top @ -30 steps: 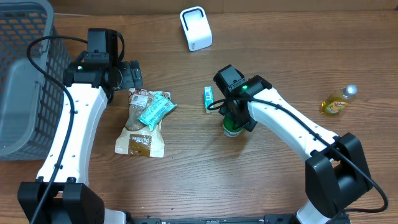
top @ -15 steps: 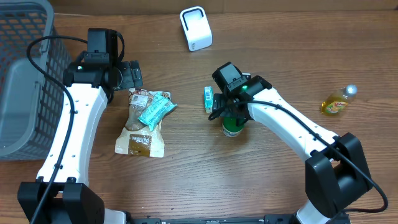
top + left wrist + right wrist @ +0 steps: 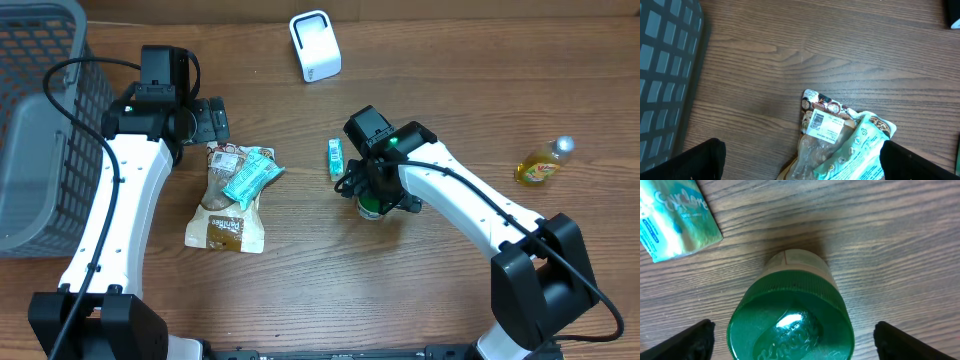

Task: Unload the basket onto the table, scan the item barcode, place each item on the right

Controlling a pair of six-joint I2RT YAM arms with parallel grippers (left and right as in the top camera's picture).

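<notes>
Right hand (image 3: 378,186) is spread wide, straddling the green-capped bottle (image 3: 790,330) without touching it. The bottle stands upright on the table (image 3: 300,290), just beside a teal packet (image 3: 675,217). Left hand (image 3: 213,121) is spread too, empty, over the snack bags (image 3: 840,135). To grip well: centre on the cap, drop to the body, close square, keep the label facing out for the white scanner (image 3: 315,46).

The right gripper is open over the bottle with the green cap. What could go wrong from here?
The right gripper hangs open over the upright green-capped bottle; it sits low in the wrist view, so an off-centre close might tip it. The teal packet lies close beside it and could get knocked. No barcode shows from above, so it may end up facing away from the white scanner.
</notes>
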